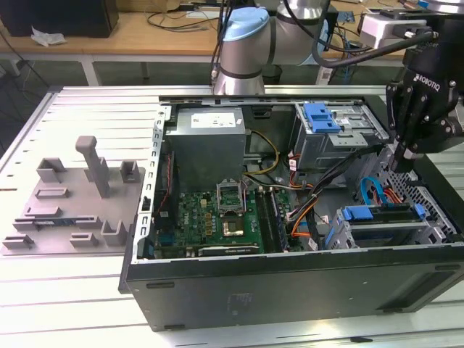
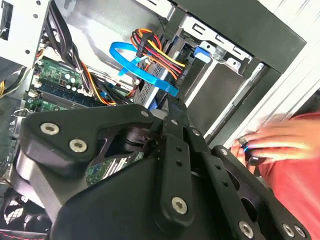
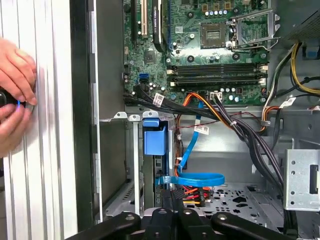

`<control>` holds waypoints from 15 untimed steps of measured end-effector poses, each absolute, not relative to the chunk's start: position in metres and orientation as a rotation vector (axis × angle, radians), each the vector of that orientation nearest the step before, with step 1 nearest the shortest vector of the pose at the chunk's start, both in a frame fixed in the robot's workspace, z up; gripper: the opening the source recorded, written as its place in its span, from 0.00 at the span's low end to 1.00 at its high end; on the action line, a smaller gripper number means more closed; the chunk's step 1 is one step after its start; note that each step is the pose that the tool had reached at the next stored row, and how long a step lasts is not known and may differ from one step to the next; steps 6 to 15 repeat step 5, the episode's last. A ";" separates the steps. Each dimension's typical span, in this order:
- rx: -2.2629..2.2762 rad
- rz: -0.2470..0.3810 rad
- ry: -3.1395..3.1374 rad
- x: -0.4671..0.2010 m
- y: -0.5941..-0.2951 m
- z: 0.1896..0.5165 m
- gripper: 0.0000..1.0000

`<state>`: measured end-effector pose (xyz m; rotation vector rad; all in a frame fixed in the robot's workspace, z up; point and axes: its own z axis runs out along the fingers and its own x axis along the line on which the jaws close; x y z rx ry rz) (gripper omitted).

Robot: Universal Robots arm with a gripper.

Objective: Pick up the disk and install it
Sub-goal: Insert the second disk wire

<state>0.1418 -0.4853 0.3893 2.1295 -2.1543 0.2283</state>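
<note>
Below the end effector (image 1: 401,161), the disk (image 1: 380,217) sits in its bay

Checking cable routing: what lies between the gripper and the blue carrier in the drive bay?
In the first wrist view, a looped blue flat cable lies between the gripper and the blue carrier.

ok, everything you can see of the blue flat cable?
The blue cable is a flat, glossy ribbon, plastic by its look, inside the open computer case. It folds into a loose loop beside a red-yellow-black wire bundle, one strand running toward the motherboard. The gripper hangs close; contact unclear.
</note>
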 end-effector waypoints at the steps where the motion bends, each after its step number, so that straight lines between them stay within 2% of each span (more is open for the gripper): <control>1: 2.130 0.228 -2.154 0.142 -0.485 0.389 0.11; 15: 2.129 0.228 -2.154 0.142 -0.485 0.389 0.11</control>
